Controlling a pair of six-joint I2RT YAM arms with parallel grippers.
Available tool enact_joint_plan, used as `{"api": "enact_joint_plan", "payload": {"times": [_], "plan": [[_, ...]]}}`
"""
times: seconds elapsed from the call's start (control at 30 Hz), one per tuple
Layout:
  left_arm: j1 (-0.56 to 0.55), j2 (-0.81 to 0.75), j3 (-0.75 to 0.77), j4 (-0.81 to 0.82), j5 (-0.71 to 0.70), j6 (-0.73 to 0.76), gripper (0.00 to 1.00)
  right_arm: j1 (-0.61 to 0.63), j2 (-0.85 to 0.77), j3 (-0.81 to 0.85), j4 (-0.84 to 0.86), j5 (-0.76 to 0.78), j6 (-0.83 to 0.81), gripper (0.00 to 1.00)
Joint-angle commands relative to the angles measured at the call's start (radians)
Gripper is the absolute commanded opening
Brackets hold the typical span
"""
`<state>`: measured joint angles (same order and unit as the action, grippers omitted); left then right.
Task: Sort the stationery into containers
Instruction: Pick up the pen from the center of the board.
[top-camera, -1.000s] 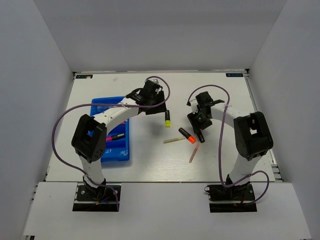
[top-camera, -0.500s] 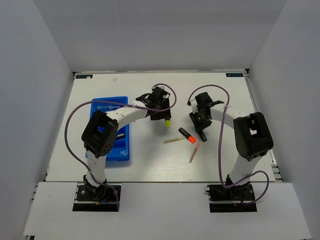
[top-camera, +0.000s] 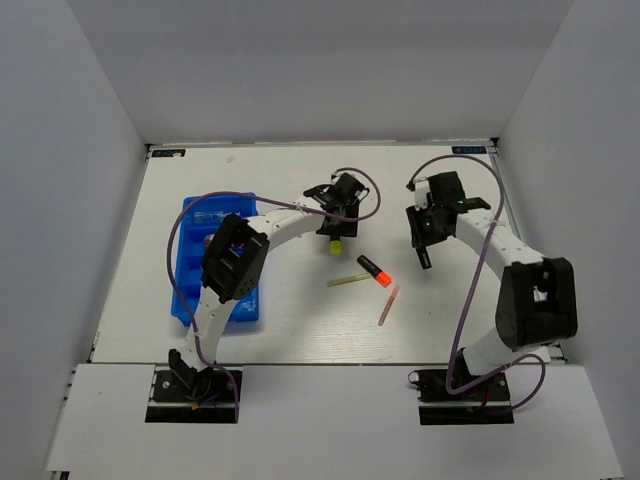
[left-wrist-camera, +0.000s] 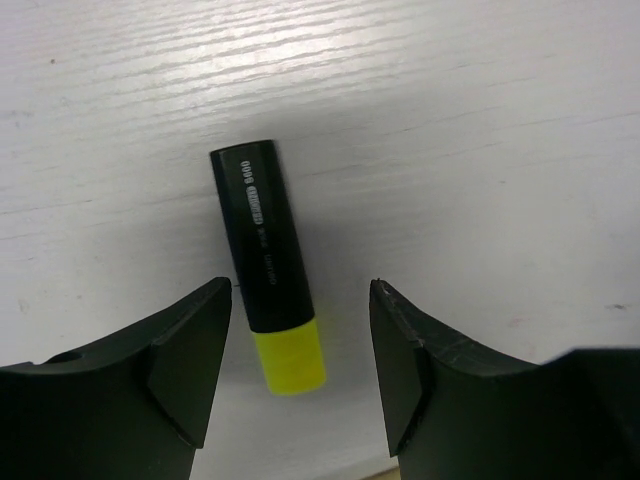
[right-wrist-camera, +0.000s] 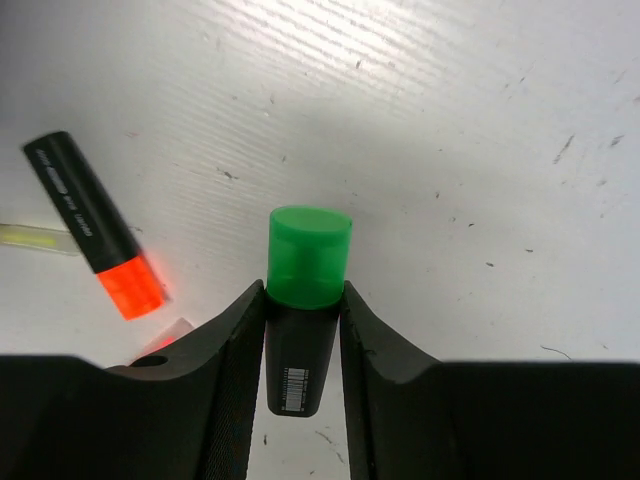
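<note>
**Plastic odds and ends: five not yet sorted**

Five items were outside the bright blue, shallow rectangular plastic tray (top-camera: 188, 250), which sat by the left edge of the white table (top-camera: 250, 180). The left arm reached across the tray and hid most of its contents, so how much had gone in could not be told.

The right gripper (right-wrist-camera: 303, 292) was clamped on the black barrel of a green-capped highlighter (right-wrist-camera: 309, 250), over the right half of the table and well apart from the tray. The left gripper (left-wrist-camera: 300, 300) stood wide over a black highlighter with a yellow end (left-wrist-camera: 268, 265) lying flat near the table's middle, one finger on each side of it and neither touching.

Three more items lay loose near the middle, towards the near edge: a black highlighter with an orange end (top-camera: 374, 271), a thin pale yellow stick (top-camera: 347, 281) just beside it, and a slim pink tube (top-camera: 387, 305).

Judged from this, the sort was well short of finished. One piece was gripped and needed carrying to the tray, one was about to be picked up, and three were untouched.
</note>
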<state>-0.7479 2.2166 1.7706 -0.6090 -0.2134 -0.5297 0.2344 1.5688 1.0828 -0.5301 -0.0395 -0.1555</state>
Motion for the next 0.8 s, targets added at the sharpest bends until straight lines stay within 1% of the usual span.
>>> {"api": "enact_joint_plan", "payload": {"times": [0.0,0.17,0.27,0.33,0.37,0.47,0.5,0.57,0.6,0.63,0.67,0.7,0.77], "plan": [[-0.016,0.018,0.050,-0.092,-0.115,0.037,0.68,-0.032,-0.061,-0.004,-0.007,-0.091,0.025,0.00],[-0.018,0.000,0.010,-0.078,-0.152,0.053,0.68,-0.056,-0.082,-0.001,-0.011,-0.129,0.030,0.00],[-0.021,0.021,0.036,-0.107,-0.164,0.057,0.64,-0.073,-0.098,-0.001,-0.018,-0.154,0.036,0.00],[-0.019,0.038,0.050,-0.120,-0.165,0.053,0.59,-0.086,-0.122,0.000,-0.015,-0.164,0.039,0.00],[-0.021,0.043,0.050,-0.120,-0.156,0.050,0.50,-0.089,-0.128,-0.001,-0.016,-0.175,0.042,0.00],[-0.018,0.061,0.053,-0.123,-0.141,0.036,0.36,-0.110,-0.164,-0.006,-0.015,-0.194,0.050,0.00],[-0.018,0.066,0.056,-0.130,-0.138,0.033,0.26,-0.116,-0.173,-0.006,-0.015,-0.204,0.053,0.00],[-0.019,0.075,0.053,-0.144,-0.123,0.031,0.18,-0.133,-0.193,-0.009,-0.013,-0.223,0.059,0.00],[-0.019,0.075,0.047,-0.147,-0.123,0.031,0.09,-0.135,-0.199,-0.009,-0.011,-0.233,0.059,0.00],[-0.018,0.062,0.027,-0.141,-0.124,0.036,0.05,-0.139,-0.202,-0.011,-0.011,-0.243,0.060,0.00],[-0.016,0.052,0.020,-0.141,-0.121,0.040,0.01,-0.144,-0.202,-0.011,-0.011,-0.249,0.059,0.00],[-0.013,0.025,0.013,-0.137,-0.122,0.052,0.00,-0.144,-0.204,-0.012,-0.018,-0.258,0.059,0.00],[-0.011,-0.055,-0.019,-0.123,-0.116,0.126,0.00,-0.152,-0.207,-0.015,-0.018,-0.281,0.048,0.00]]}}
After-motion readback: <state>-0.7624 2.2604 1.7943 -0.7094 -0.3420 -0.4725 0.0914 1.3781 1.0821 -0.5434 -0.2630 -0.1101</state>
